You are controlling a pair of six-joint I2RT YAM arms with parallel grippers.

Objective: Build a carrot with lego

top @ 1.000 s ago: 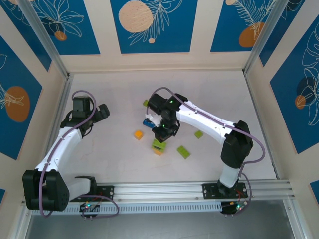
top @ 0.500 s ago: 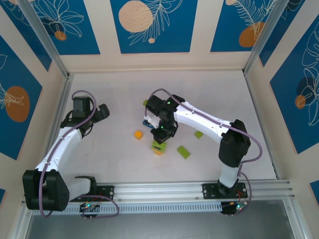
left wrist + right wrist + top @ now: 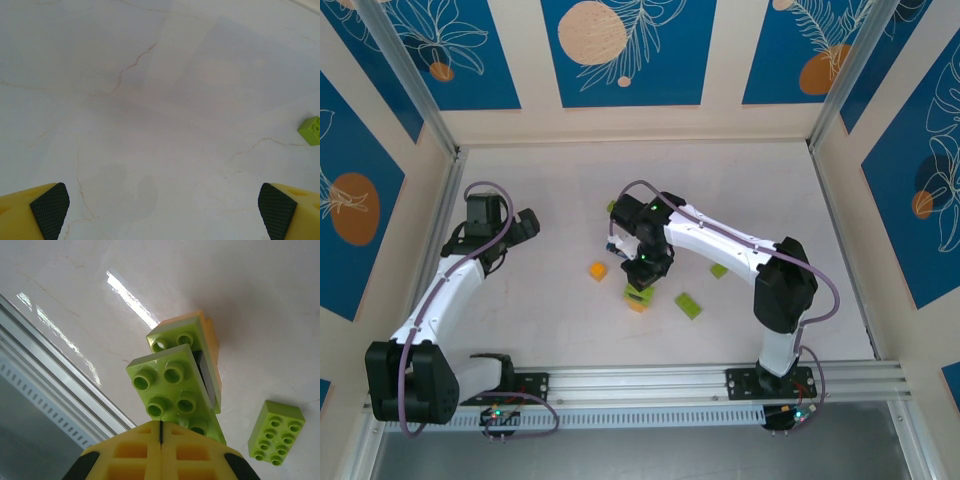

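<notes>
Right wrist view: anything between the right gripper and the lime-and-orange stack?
Nothing visible. The shut right gripper sits at the top of the stack; the loose lime brick lies off to one side, apart.

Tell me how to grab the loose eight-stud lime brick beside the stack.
Come straight down and pinch the lime brick across its two long sides: it lies flat, studs up, apart from the stack, bare table all round.

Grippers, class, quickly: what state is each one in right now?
Left gripper: open, holding nothing.
Right gripper: shut, gripping nothing, tips at the lime green lego stack.
</notes>
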